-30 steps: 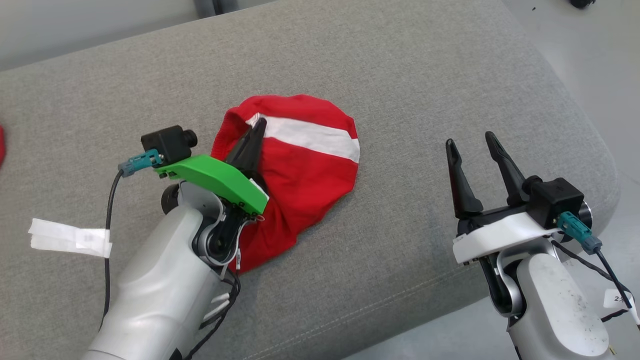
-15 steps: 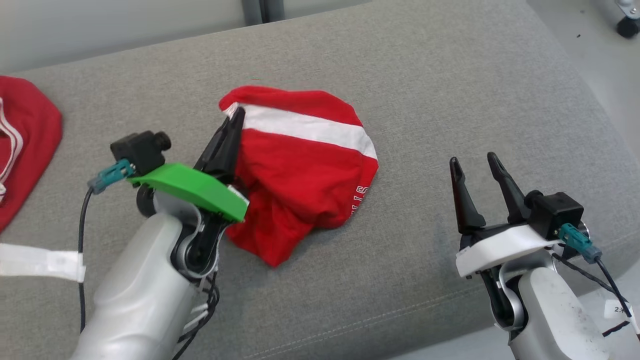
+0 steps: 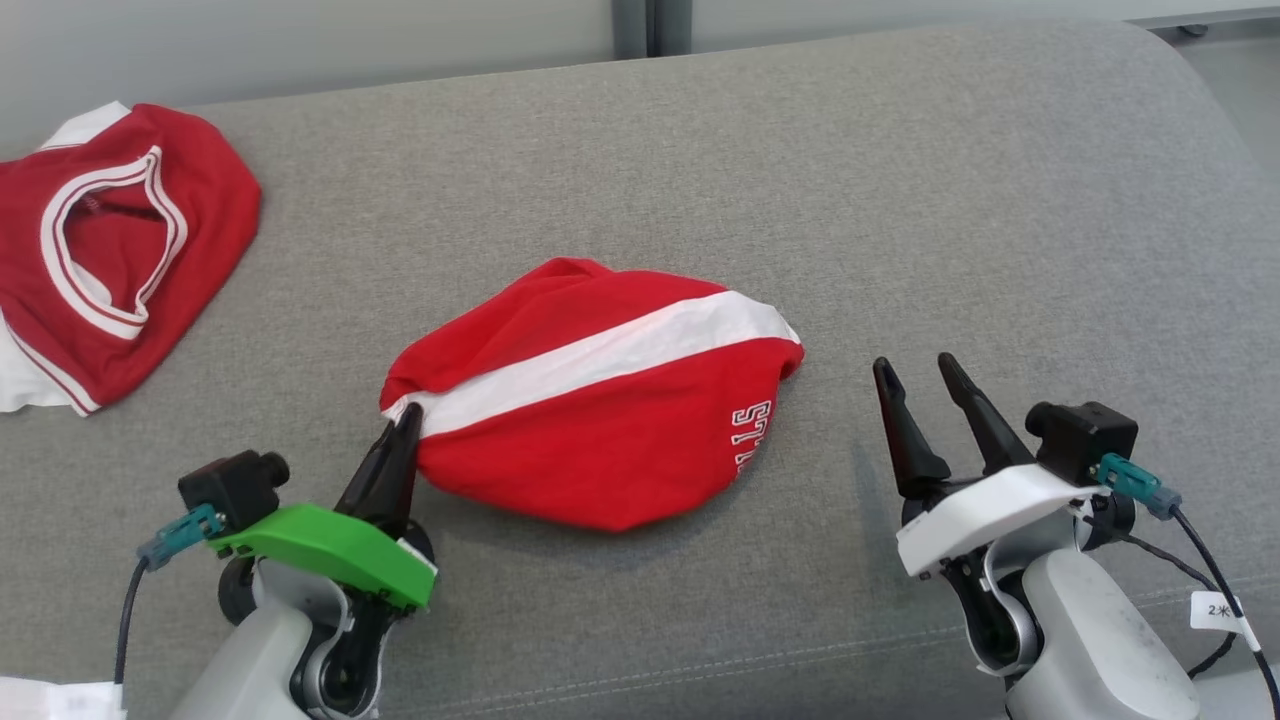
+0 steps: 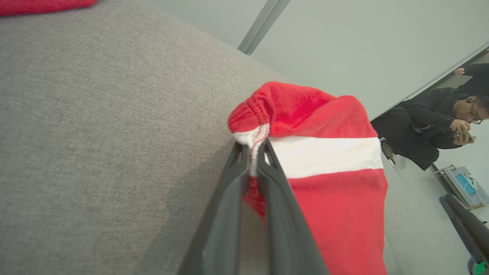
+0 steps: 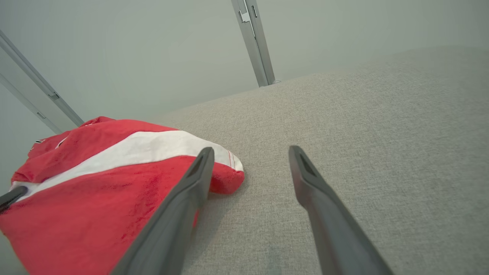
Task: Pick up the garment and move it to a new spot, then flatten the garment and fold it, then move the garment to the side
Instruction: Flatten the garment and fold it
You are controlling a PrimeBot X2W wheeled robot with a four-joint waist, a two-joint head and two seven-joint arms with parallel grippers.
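Note:
The garment (image 3: pixel 600 430), red shorts with a white stripe and white lettering, lies bunched in the middle of the grey cushion (image 3: pixel 900 200). My left gripper (image 3: pixel 405 425) is shut on its left end, at the white part of the waistband. In the left wrist view the gripper (image 4: pixel 251 147) pinches that gathered hem, and the garment (image 4: pixel 328 198) hangs to the right of it. My right gripper (image 3: pixel 912 363) stands open just right of the garment, apart from it. In the right wrist view the gripper (image 5: pixel 251 149) holds nothing, and the garment (image 5: pixel 114 164) lies to its left.
A second red garment with white trim (image 3: pixel 110 250) lies at the cushion's far left. White tape (image 3: pixel 60 700) sits at the lower left. The cushion's front edge runs close below both arms. A person in dark clothes (image 4: pixel 431 126) sits or crouches beyond the cushion.
The camera has shifted. My left gripper has drawn back toward me, still holding the hem, and the garment now stretches out ahead of it and closer to the open right gripper.

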